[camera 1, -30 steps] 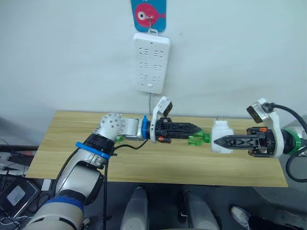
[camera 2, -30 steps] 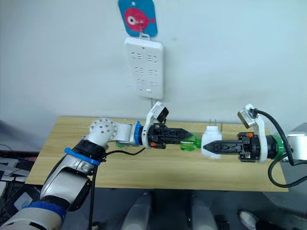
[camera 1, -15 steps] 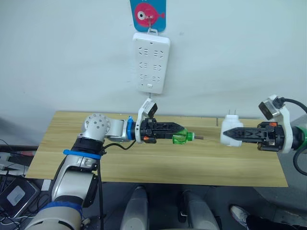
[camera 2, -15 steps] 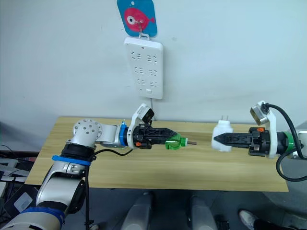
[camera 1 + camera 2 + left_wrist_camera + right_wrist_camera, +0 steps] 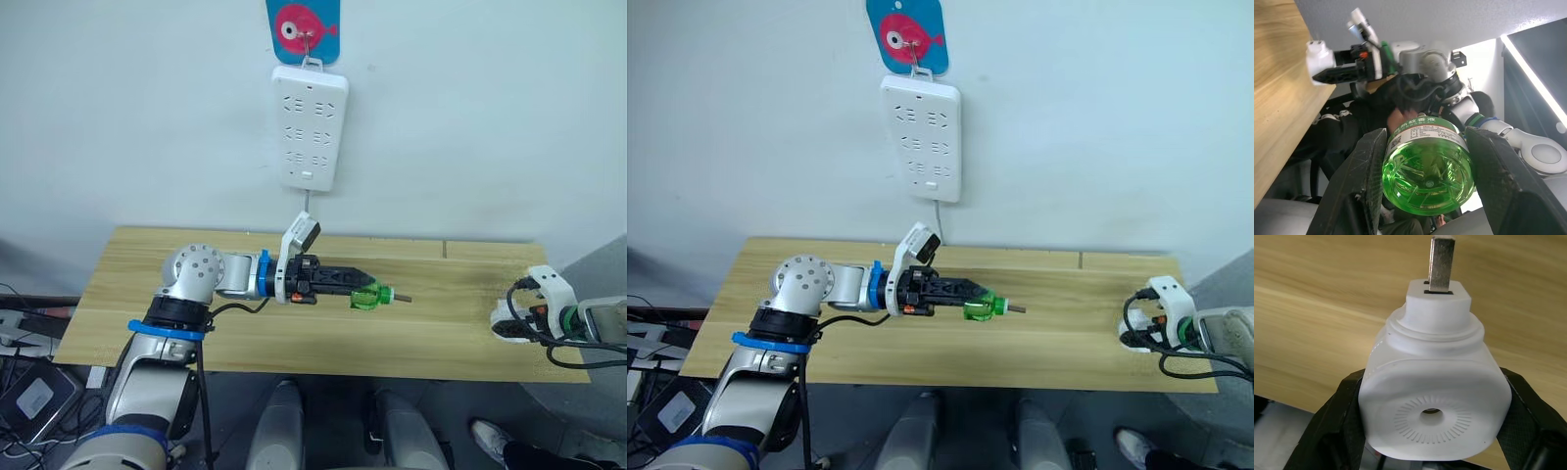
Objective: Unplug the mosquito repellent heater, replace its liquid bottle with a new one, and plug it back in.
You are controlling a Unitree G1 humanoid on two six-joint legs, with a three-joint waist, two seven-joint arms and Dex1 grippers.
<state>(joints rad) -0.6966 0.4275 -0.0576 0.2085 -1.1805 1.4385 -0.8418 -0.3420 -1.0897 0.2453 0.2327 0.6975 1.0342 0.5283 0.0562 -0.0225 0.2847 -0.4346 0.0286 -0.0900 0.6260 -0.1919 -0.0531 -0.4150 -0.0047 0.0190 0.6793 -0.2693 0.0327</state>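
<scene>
Green bottle (image 5: 1426, 172): white printed label, text partly readable; gripped by left claw (image 5: 364, 293) above the desk (image 5: 147, 294).
Heater (image 5: 1432, 406): clamped in right claw (image 5: 1430, 431), near desk's right edge.

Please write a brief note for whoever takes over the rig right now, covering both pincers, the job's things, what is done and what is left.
Left pincer: shut on the liquid bottle, held level over the wooden table, wick pointing toward the robot's right.
Right pincer: shut on the mosquito repellent heater, low over the table's right end, prongs up in the left wrist view.
Power strip hangs on the wall, nothing plugged in.
Done: heater unplugged, old bottle out of it.
Left: set the old bottle down, fit the capped new bottle, plug the heater back in.
</scene>
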